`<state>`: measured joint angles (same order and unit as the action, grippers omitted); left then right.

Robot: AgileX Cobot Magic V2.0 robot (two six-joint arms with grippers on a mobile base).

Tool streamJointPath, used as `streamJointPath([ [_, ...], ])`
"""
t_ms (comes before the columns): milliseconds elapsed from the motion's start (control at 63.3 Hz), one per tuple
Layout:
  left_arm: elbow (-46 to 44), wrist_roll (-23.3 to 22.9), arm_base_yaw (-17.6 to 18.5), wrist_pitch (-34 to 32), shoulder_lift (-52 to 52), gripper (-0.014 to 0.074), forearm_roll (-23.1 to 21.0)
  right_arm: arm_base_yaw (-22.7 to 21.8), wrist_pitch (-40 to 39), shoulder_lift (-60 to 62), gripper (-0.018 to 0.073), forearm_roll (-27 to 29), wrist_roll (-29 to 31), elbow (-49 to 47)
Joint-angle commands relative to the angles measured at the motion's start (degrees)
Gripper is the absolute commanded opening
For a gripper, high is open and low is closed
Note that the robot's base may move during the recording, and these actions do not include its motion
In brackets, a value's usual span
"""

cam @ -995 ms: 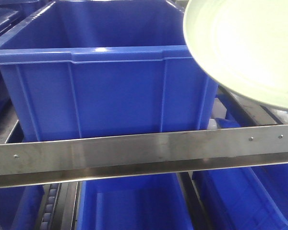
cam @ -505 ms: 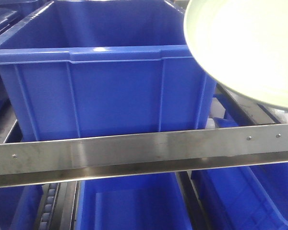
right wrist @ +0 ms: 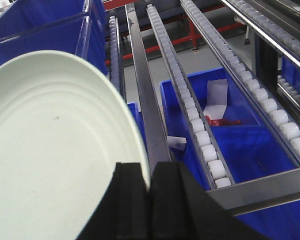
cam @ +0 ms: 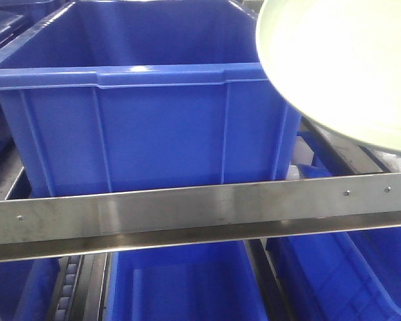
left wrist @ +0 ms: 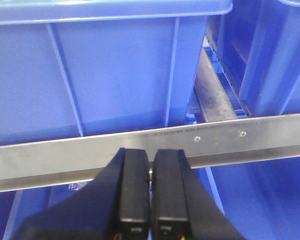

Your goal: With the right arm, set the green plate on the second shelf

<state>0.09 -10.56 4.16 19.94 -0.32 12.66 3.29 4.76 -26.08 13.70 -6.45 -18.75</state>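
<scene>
The green plate (cam: 341, 67) hangs tilted at the upper right of the front view, level with the rim of a big blue bin (cam: 154, 120). In the right wrist view the green plate (right wrist: 55, 150) fills the left half, and my right gripper (right wrist: 151, 172) is shut on its rim, one finger on each face. My left gripper (left wrist: 150, 157) is shut with nothing in it, just in front of a steel shelf rail (left wrist: 50, 155). The frames do not show which rack level is the second shelf.
A steel rail (cam: 187, 214) crosses the front view below the big bin, with more blue bins (cam: 180, 287) underneath. To the right of the plate run white roller tracks (right wrist: 190, 105) and a lower blue bin (right wrist: 240, 145) holding paper and a red item.
Bin and rail have slid a few pixels left in the front view since a second ago. The plate stays in the same spot in the frame.
</scene>
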Motion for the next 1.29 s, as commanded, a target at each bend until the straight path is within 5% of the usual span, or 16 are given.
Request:
streamJointPath([
  [0,2.4,-0.3,0.3,-3.5,-1.4,0.0125,0.1,-0.4,-6.6,0.0,0.0055,0.1,0.0,-1.9],
  [616,2.4,-0.3,0.3,-3.5,-1.4,0.0125,0.1,-0.3,-11.3,-2.1,0.0055,0.1,0.0,-4.7],
  [916,2.4,-0.3,0.3,-3.5,-1.4,0.0125,0.1,2.6,-5.5,-20.8,0.0055,0.1,0.0,-22.5],
  [1279,2.4,-0.3,0.3,-3.5,-1.4,0.0125,0.1,14.3,-4.8,-51.8,0.0055,0.1,0.0,-51.9],
])
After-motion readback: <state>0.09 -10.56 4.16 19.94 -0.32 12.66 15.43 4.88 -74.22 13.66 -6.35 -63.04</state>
